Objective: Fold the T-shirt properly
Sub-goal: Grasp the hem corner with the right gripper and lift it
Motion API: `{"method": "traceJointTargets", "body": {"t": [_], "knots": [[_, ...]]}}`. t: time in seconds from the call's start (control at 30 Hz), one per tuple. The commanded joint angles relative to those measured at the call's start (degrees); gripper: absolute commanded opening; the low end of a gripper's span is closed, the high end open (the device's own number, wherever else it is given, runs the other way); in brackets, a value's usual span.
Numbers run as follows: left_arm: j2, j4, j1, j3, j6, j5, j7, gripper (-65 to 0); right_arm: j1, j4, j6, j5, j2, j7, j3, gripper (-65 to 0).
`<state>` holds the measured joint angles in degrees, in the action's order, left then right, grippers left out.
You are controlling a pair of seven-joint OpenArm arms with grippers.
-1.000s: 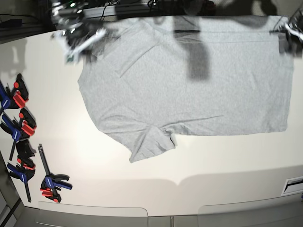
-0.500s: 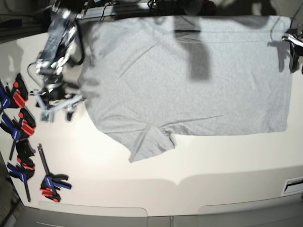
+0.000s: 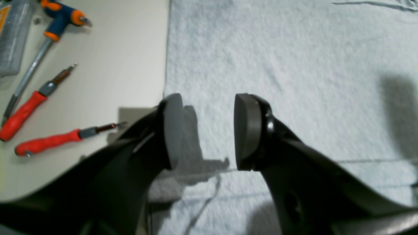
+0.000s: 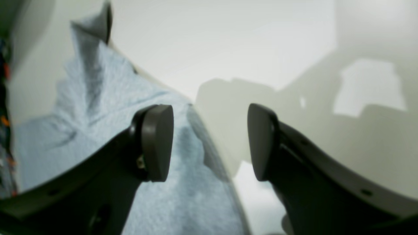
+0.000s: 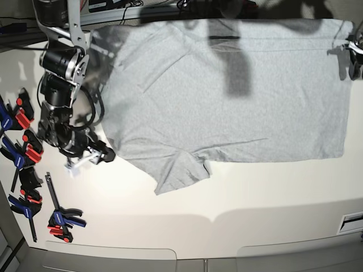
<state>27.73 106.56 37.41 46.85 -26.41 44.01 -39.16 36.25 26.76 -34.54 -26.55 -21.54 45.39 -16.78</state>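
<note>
From the base view, the grey T-shirt (image 5: 227,96) lies spread flat on the table (image 5: 255,192), plain side up, one sleeve pointing toward the near edge. The left wrist view adds screwdrivers (image 3: 49,143) beside the hem; the left gripper (image 3: 204,130) is parted, empty. The right wrist view shows the right gripper (image 4: 209,142) wide, empty, over the shirt's edge.

Right arm reaches down the table's side, elbow bent, right gripper (image 5: 89,158) low, jaws parted and holding nothing. Left gripper (image 3: 204,130) sits at the right edge, its 2 pads (image 3: 172,129) apart, nothing between them.
</note>
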Motion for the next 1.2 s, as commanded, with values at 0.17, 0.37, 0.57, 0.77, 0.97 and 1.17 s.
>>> {"method": "traceJointTargets", "body": {"t": [0.17, 0.37, 0.57, 0.77, 0.97, 1.17], "knots": [[5.7, -8.8, -6.8, -4.5, -0.2, 2.8, -0.3, -41.3, 1.2, 0.4, -0.2, -0.9, 2.7, 2.9, 10.2, -30.6], [11.7, -28.1, -23.8, -15.4, -0.1, 2.6, 1.0, -42.7, 1.2, 0.4, 0.2, -2.2, 3.3, 3.5, 14.1, -65.0], [16.7, -51.2, -50.9, -24.4, 0.1, 2.6, 2.3, -44.6, 1.1, 0.4, 0.1, -1.3, 3.3, 3.6, 14.1, -65.0], [17.9, -82.0, -74.2, -32.4, 0.0, 2.6, 5.9, -42.9, 1.0, 0.4, 0.1, -0.5, 3.3, 3.7, 14.1, -65.0], [16.5, -99.1, -79.0, -35.6, -0.2, 2.6, 7.0, -35.3, 1.0, 0.4, 0.1, -0.5, 3.3, 3.7, 14.1, -65.0], [13.6, -99.1, -76.8, -35.6, -0.2, 2.6, 6.6, -35.3, 0.7, 0.4, 0.1, -0.5, 3.3, 3.8, 14.1, -65.0]]}}
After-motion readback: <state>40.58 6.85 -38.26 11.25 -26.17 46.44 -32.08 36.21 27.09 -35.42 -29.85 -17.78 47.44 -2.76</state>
